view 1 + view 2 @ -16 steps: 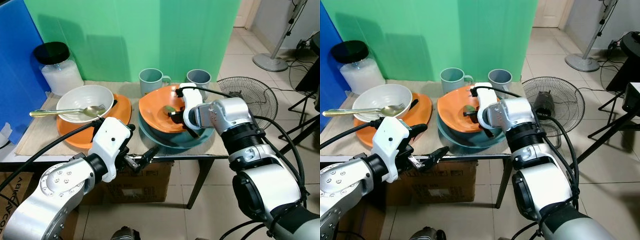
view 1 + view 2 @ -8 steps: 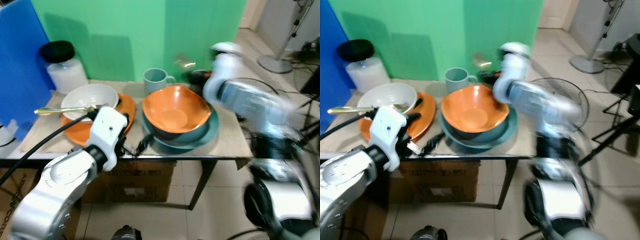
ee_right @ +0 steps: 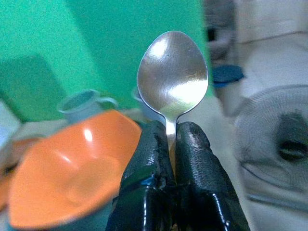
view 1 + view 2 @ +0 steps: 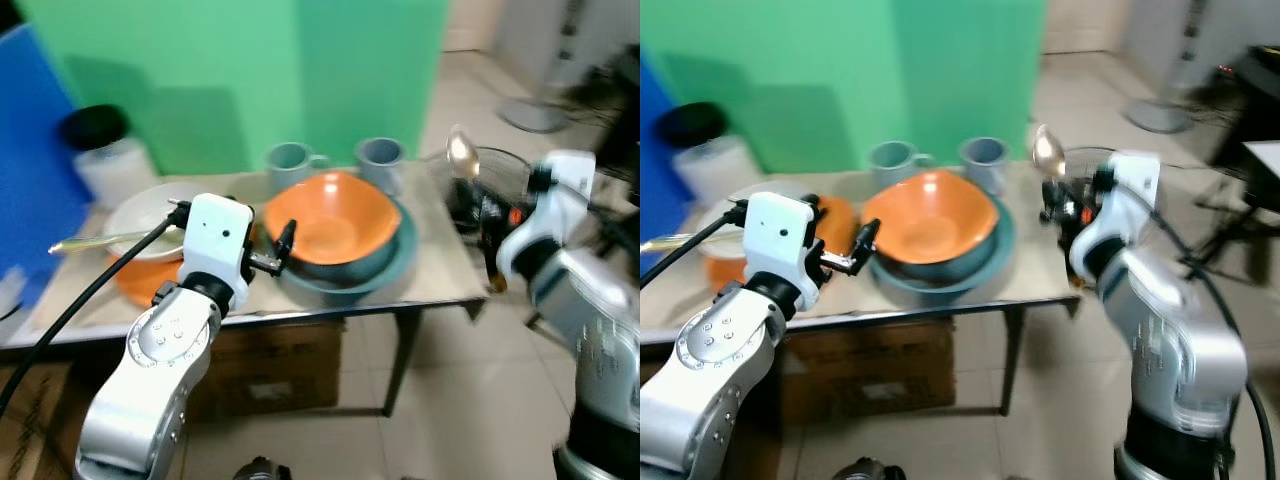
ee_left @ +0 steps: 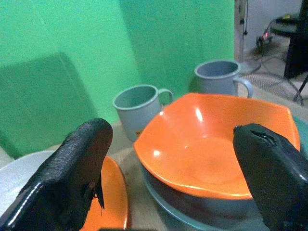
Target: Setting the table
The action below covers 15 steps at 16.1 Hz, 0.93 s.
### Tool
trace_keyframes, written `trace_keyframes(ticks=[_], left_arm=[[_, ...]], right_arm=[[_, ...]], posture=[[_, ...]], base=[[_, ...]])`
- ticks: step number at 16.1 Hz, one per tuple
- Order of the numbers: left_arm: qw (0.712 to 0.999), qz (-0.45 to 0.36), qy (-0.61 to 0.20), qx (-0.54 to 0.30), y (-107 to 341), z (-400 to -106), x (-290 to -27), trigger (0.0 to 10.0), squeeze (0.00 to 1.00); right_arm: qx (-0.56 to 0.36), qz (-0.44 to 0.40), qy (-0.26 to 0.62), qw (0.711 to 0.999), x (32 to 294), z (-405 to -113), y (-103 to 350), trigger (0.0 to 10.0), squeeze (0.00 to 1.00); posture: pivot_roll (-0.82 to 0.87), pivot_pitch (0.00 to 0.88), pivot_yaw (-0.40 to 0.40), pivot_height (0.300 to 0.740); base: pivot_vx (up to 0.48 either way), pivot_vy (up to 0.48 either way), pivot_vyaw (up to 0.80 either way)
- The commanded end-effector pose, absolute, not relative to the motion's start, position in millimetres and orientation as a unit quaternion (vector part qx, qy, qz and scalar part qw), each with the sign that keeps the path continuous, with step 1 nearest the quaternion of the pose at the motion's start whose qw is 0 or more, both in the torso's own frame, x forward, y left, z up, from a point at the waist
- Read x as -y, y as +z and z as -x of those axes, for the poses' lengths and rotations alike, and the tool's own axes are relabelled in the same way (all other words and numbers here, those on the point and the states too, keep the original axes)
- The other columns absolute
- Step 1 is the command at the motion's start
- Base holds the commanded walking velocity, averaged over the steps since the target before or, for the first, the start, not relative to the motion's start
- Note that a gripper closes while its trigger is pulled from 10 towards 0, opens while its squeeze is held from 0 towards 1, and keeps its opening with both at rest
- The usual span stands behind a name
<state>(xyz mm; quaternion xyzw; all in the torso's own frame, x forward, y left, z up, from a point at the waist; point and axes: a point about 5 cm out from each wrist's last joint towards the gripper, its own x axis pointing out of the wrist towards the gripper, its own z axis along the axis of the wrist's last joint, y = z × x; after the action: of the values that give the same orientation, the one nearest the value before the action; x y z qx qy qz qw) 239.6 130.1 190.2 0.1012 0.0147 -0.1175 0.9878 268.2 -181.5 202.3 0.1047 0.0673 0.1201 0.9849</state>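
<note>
A spoon (image 3: 172,77) is clamped upright in the right pincer (image 3: 172,139), right of frame. The left pincer (image 5: 168,173) is held wide open and empty before the orange bowl (image 4: 328,222), frame centre.

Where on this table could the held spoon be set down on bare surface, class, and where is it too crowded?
Bare tabletop lies right of the teal plate, up to the table's right edge, nearest the right gripper shut on the spoon. A thin strip runs along the front edge. The middle and left are crowded: orange bowl, two mugs, white bowl, with the open left gripper there.
</note>
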Motion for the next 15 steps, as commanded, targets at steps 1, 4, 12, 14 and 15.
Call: trace_keyframes(ticks=[1,4,12,14,15], left_arm=[[0.989,-0.106,-0.102,-0.017,186.0,-237.4,-131.1,10.0,0.00],[0.991,-0.106,-0.083,0.006,192.4,-231.7,-132.5,10.0,0.00],[0.994,-0.108,-0.019,0.016,195.2,-226.7,-145.9,10.0,0.00],[0.995,-0.096,0.018,0.008,187.7,-227.3,-151.4,10.0,0.00],[0.996,-0.088,0.026,0.012,188.3,-227.4,-153.3,10.0,0.00]], right_arm=[[-0.049,-0.087,0.115,0.988,179.6,-261.7,206.4,10.0,0.00],[-0.051,-0.053,0.101,0.992,178.4,-254.2,195.3,10.0,0.00],[-0.067,-0.007,0.079,0.995,177.7,-252.7,176.1,10.0,0.00],[-0.071,-0.007,0.060,0.996,179.1,-252.8,172.0,10.0,0.00],[-0.075,-0.006,0.051,0.996,180.0,-252.6,170.5,10.0,0.00]], posture=[[-0.12,0.024,0.064,0.740],[-0.11,0.024,0.045,0.740],[-0.08,0.033,0.016,0.740],[-0.09,0.035,0.027,0.740],[-0.09,0.035,0.027,0.740]], base=[[0.000,0.000,-0.80],[0.000,0.000,-0.80],[0.000,0.000,-0.80],[0.000,0.000,-0.80],[0.000,0.000,-0.80]])
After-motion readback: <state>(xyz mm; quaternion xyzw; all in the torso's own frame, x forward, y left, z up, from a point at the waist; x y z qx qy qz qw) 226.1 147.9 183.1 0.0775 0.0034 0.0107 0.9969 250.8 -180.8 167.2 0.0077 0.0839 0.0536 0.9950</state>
